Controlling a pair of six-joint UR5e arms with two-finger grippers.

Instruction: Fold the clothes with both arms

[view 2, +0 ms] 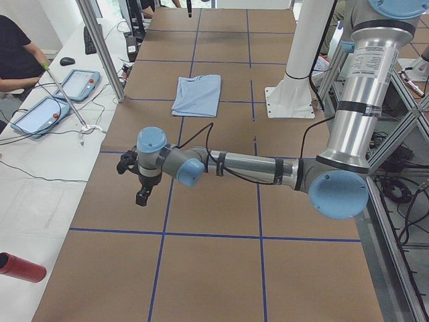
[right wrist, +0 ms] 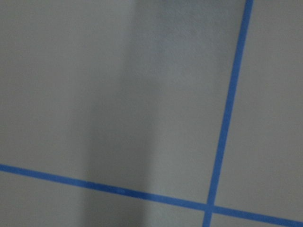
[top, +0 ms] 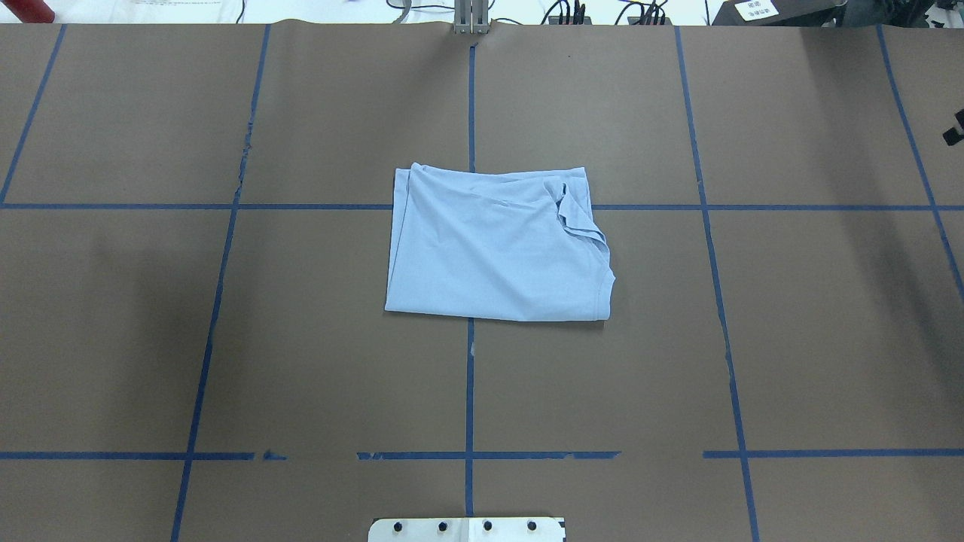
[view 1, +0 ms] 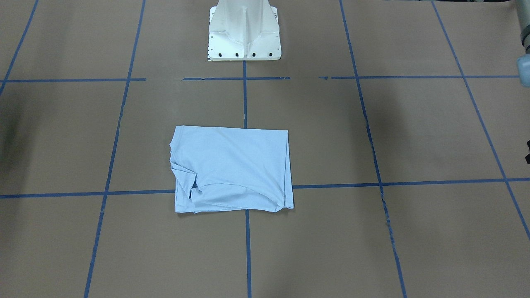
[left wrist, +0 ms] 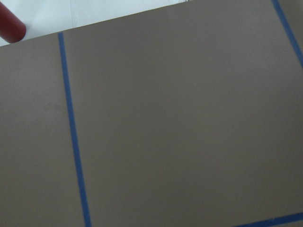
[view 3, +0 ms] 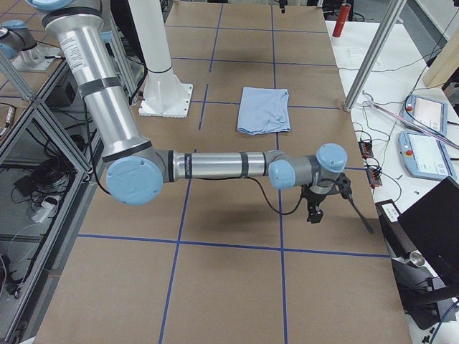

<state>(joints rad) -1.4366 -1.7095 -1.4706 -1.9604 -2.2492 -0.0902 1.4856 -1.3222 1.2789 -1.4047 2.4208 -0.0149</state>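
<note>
The light blue T-shirt (top: 489,248) lies folded into a rectangle at the middle of the brown table, with a sleeve and the hem showing at one side. It also shows in the front-facing view (view 1: 236,165) and in both side views (view 2: 196,94) (view 3: 264,109). No palm print or collar shows. My left gripper (view 2: 142,196) hangs above the table far from the shirt, near the table's left end. My right gripper (view 3: 313,215) hangs likewise near the right end. Both are open. The right wrist view shows only bare table; the left also shows the red cylinder.
The white pedestal base (view 1: 244,33) stands at the robot's side of the table. A red cylinder (view 2: 20,267) lies off the table's far left corner. Tablets (view 2: 67,84), cables and a metal post (view 2: 100,47) line the operators' side. Blue tape lines (top: 470,376) grid the table.
</note>
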